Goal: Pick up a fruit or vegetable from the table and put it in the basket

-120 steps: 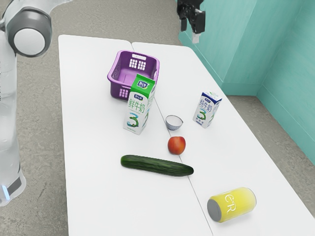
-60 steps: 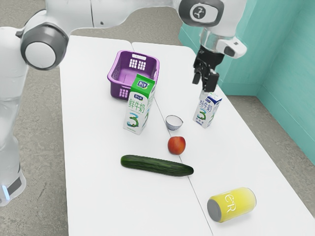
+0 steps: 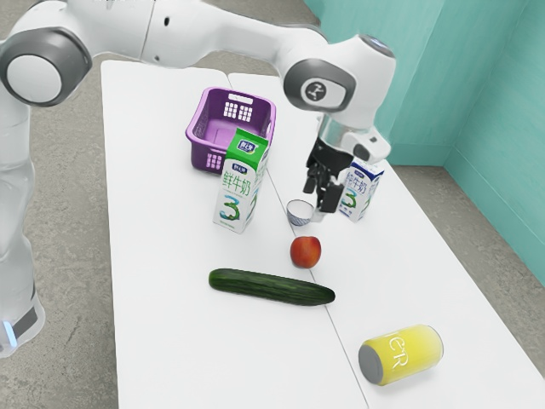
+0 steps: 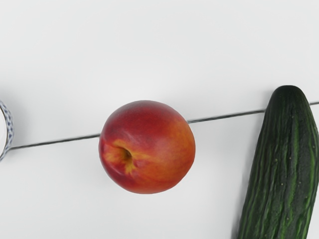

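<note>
- Open tool (image 3: 318,195) above the nectarine (image 3: 306,252), which remains ungrasped.
- Left: grasp, lift, carry, release into purple basket (image 3: 202,156) (eleven o'clock, exterior view).

Looks like a robotics lab or test room; exact type unclear. White robot arm (image 3: 213,34) carries the gripper (image 3: 317,201) over a plain white table (image 3: 170,341). Teal panelled wall (image 3: 502,94) past the gripper toward the exterior view's right, mottled grey floor (image 3: 72,281) below gripper and table level. Groceries under and around the gripper read as staged props.
</note>
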You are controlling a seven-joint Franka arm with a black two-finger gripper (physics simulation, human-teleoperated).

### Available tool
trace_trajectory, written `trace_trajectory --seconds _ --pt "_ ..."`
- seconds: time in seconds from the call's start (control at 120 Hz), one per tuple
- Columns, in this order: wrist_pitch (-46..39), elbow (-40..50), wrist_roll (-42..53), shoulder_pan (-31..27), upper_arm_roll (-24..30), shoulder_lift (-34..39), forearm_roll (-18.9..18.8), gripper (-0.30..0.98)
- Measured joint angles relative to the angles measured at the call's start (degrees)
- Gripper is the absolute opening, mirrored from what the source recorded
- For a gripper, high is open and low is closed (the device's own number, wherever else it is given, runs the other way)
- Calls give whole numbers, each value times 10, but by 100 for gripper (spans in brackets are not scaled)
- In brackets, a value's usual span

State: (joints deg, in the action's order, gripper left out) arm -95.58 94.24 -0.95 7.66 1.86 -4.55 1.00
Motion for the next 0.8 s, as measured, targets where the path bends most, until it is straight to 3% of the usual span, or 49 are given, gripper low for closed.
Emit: trace_trajectory --seconds 0.8 --pt "-72 58 13 -3 3 -22 3 69"
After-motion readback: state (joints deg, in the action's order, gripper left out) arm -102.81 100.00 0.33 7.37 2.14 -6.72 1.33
